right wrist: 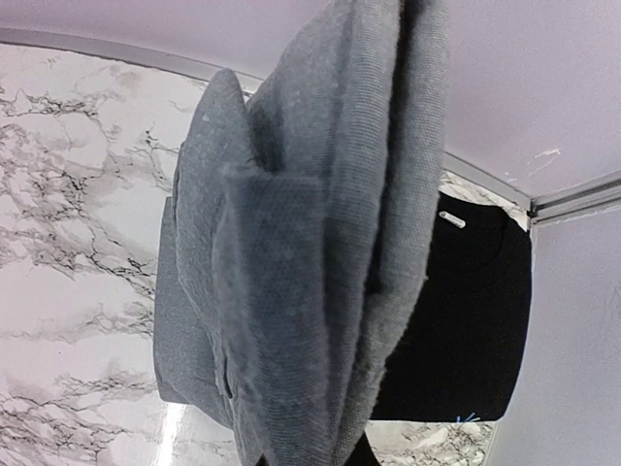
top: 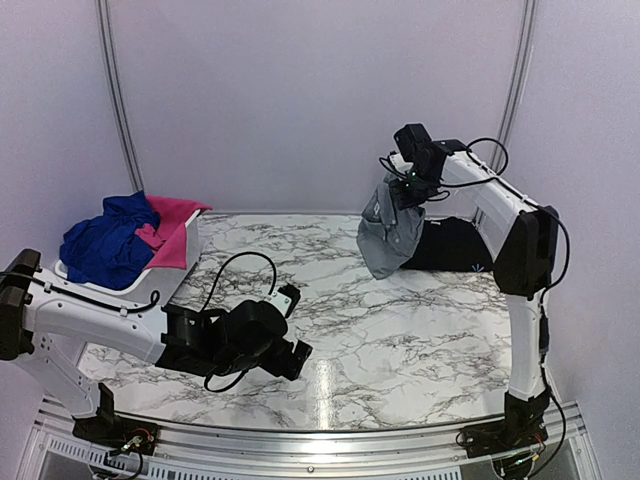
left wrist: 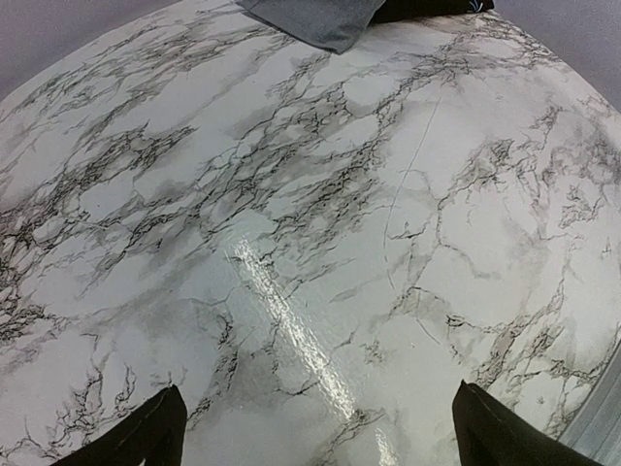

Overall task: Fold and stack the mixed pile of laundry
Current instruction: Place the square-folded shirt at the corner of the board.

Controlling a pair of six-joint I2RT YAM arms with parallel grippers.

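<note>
Fingers of the right gripper (top: 408,192) pinched the grey shirt (top: 388,235) high at 1 o'clock; it might slip and crumple onto the black garment (top: 452,245). At 7 o'clock the left gripper (top: 292,352) hung open, empty.

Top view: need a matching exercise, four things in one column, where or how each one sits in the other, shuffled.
Things
1. grey shirt
2. black garment
3. blue garment
4. left gripper

Place or state
A. piled in the white basket at far left
B. lying flat on the table, far right
C. open, low over bare marble
D. hanging from the shut right gripper

Pairs: 1-D, 2-B, 3-A, 4-C
</note>
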